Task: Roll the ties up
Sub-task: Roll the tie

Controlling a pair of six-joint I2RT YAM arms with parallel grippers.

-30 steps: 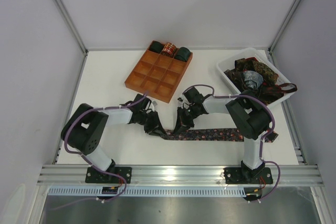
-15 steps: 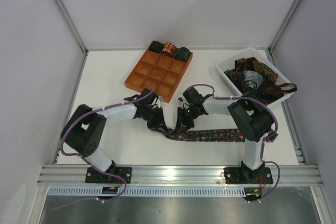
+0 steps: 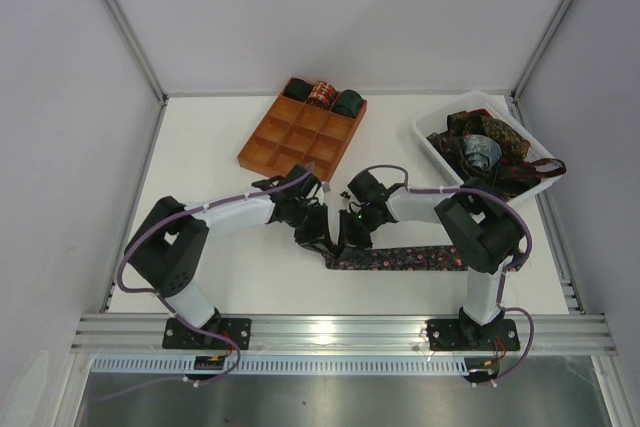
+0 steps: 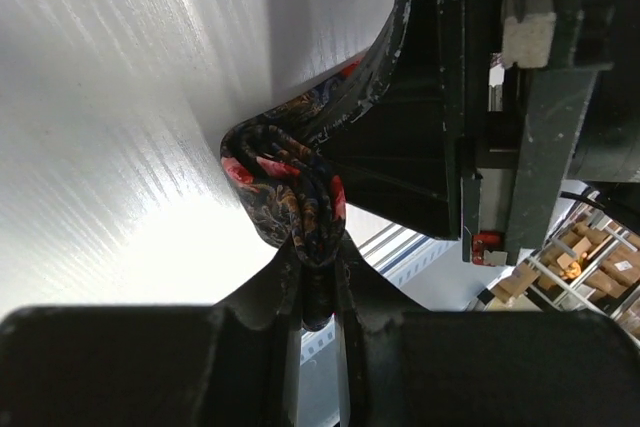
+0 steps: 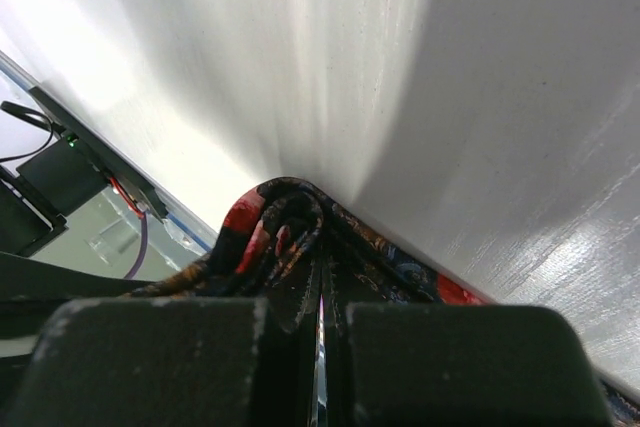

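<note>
Rear of desk [image 3: 200, 167]: orange gridded tray [image 3: 285, 147], three rolled ties [image 3: 322, 95] in its far row. White bin [image 3: 428, 152] at right, heaped with loose ties [image 3: 500, 142]. Near centre: floral tie [image 3: 400, 257] lies flat, left end curled into a small coil. Left tool [image 4: 318, 287] and right tool [image 5: 320, 287] face each other, both clamped tight on that coil.

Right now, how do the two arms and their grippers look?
The left arm and right arm have white links between bulky black joints; a thin purple cable runs along each. The left gripper and right gripper are black.
</note>
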